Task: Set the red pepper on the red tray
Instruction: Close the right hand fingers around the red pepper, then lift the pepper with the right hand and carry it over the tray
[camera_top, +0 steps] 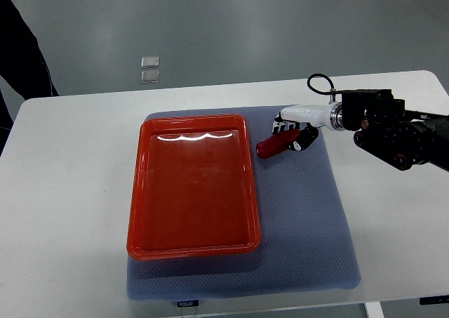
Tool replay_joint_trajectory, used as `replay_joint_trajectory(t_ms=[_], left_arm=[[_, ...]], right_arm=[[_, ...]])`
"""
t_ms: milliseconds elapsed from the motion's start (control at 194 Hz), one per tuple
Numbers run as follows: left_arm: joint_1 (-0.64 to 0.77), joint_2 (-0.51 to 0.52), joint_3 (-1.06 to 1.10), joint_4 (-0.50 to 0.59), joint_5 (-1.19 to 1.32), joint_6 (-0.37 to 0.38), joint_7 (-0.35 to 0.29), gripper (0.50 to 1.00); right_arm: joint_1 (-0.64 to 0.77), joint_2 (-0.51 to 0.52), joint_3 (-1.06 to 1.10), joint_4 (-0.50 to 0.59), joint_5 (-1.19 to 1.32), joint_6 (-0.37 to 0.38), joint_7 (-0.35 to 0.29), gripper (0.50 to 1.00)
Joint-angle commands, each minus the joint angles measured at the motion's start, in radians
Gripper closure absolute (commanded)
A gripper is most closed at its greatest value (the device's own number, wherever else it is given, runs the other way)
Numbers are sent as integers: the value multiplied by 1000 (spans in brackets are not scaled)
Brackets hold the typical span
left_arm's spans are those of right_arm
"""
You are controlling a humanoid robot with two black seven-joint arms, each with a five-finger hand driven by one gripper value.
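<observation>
Just right of the empty red plastic tray (pixel 193 188), right hand (pixel 293 130) curled around slim red pepper (pixel 275 144) on grey mat (pixel 309 220); grasp step. Next: lift, carry left over the rim.

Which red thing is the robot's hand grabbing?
The small red pepper, right of the big red tray. The right hand wraps it; the tray sits untouched.

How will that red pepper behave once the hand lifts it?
The red pepper looks glossy, so it may slip in the right hand. Long and tapered, it would probably roll if dropped. It seems small, likely light.
</observation>
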Motion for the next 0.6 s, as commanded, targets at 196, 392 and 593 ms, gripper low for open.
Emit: replay_joint_trajectory(t_ms=[196, 392, 593], left_arm=[[0, 0, 0, 0, 0, 0, 0, 500], [0, 0, 0, 0, 0, 0, 0, 500], [0, 0, 0, 0, 0, 0, 0, 500]], right_arm=[[42, -11, 6, 0, 15, 3, 20, 1000], [79, -15, 24, 26, 32, 24, 132, 1000], [90, 3, 23, 126, 29, 18, 192, 1000]])
